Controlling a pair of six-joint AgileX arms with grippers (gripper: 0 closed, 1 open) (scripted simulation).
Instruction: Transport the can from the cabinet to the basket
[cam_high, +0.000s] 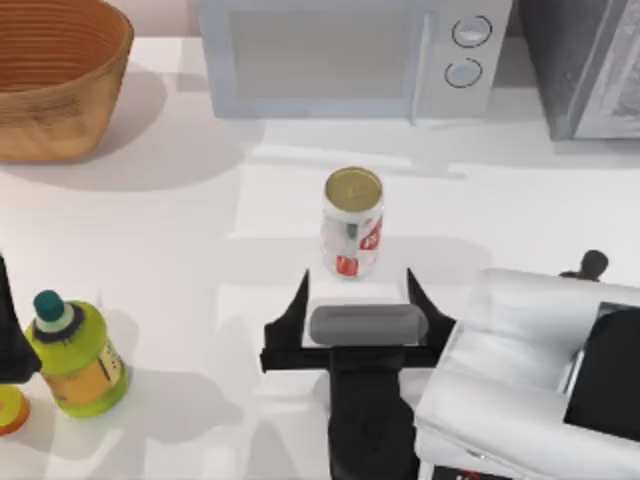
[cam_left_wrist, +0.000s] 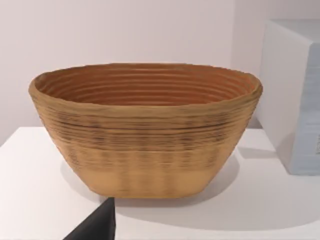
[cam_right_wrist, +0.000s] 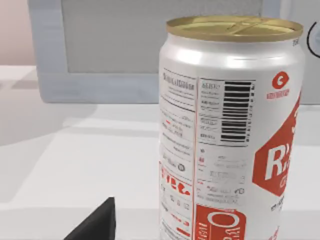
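White counter (cam_high: 180, 230) runs under everything, with a pale wall behind it in the left wrist view. One can (cam_high: 352, 222) stands upright on it, gold top up, just ahead of the right gripper (cam_high: 357, 292), whose jaws stand wide and hold nothing; the can sits beyond their tips, centred on the gap, not between them. From the right wrist view the can (cam_right_wrist: 230, 130) looms close, barcode and red label patches facing the camera. One microwave (cam_high: 350, 55) with two round knobs stands beyond the can, directly behind it as seen from the jaws. One cabinet (cam_high: 585, 65), dark grey and speckled, sits farther off to the right of the jaws, well apart from the can. One basket (cam_high: 55, 75) stands far off to the left, well apart from the can. One yellow-green bottle (cam_high: 75, 350) stands left of the jaws, near an orange object (cam_high: 10, 408) at the edge. Nothing lies between jaws and can.
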